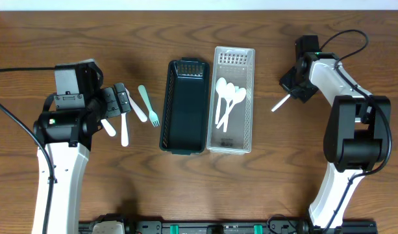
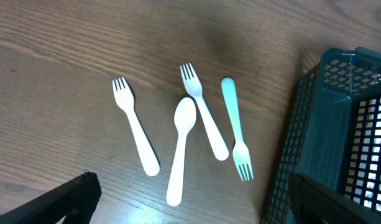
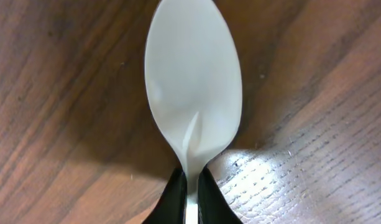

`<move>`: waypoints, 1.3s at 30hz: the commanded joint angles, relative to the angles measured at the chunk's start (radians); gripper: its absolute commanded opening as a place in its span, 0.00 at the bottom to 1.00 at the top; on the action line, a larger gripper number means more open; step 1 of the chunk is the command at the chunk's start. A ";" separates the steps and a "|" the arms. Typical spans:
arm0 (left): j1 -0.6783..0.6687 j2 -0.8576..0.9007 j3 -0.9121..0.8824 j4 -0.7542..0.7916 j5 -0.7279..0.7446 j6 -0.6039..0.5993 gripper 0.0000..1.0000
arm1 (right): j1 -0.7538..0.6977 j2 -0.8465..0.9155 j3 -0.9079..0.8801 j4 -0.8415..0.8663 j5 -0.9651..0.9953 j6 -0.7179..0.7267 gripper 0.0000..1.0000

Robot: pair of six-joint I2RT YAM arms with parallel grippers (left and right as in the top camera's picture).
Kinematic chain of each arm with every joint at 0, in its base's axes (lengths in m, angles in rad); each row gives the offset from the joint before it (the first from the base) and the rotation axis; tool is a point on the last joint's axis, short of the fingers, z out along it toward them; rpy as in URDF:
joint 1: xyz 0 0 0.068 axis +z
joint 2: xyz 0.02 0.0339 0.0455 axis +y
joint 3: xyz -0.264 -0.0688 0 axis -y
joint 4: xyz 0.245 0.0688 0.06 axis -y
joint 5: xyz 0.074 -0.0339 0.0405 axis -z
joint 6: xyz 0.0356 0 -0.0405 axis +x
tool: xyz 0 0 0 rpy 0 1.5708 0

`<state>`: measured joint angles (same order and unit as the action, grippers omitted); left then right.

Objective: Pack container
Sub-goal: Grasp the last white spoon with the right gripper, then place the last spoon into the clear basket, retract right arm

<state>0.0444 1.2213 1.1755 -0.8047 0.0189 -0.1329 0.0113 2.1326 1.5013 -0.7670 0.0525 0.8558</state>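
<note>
My left gripper (image 1: 123, 102) is open and empty, hovering over loose cutlery on the table. The left wrist view shows two white forks (image 2: 135, 127) (image 2: 204, 118), a white spoon (image 2: 181, 149) and a teal fork (image 2: 237, 137) just ahead of its fingers (image 2: 193, 202). A dark mesh basket (image 1: 169, 104) stands mid-table, also seen in the left wrist view (image 2: 314, 118). Beside it, a clear basket (image 1: 249, 97) holds several white spoons (image 1: 226, 97). My right gripper (image 1: 295, 88) is shut on a white spoon (image 1: 280, 103) right of the clear basket. Its bowl (image 3: 193, 81) sticks out past the fingers (image 3: 191, 196).
The two baskets stand side by side, long sides touching. The teal fork (image 1: 148, 106) lies just left of the dark basket. Black cables run along both arms.
</note>
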 commanded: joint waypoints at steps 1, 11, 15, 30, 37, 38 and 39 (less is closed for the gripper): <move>0.005 0.000 0.024 -0.002 -0.012 0.009 0.98 | 0.009 0.013 -0.002 -0.007 -0.011 -0.023 0.01; 0.005 0.000 0.024 -0.002 -0.012 0.009 0.98 | 0.067 -0.256 0.069 -0.008 -0.219 -0.306 0.01; 0.005 0.000 0.024 -0.002 -0.012 0.009 0.98 | 0.154 -0.361 0.068 -0.020 -0.187 -0.331 0.01; 0.005 0.000 0.024 -0.015 -0.003 -0.003 0.98 | 0.449 -0.166 0.025 -0.039 -0.135 -0.333 0.44; 0.005 0.000 0.023 -0.022 -0.003 -0.003 0.98 | 0.392 -0.266 0.090 -0.054 -0.127 -0.446 0.52; 0.005 0.000 0.023 -0.021 -0.003 -0.003 0.98 | 0.370 -0.294 0.094 -0.056 -0.125 -0.446 0.55; 0.005 0.000 0.023 -0.021 -0.003 -0.002 0.98 | 0.343 -0.322 0.095 -0.056 -0.119 -0.446 0.56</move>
<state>0.0441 1.2213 1.1755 -0.8230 0.0193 -0.1337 0.4168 1.9198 1.5490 -0.8200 -0.0940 0.4511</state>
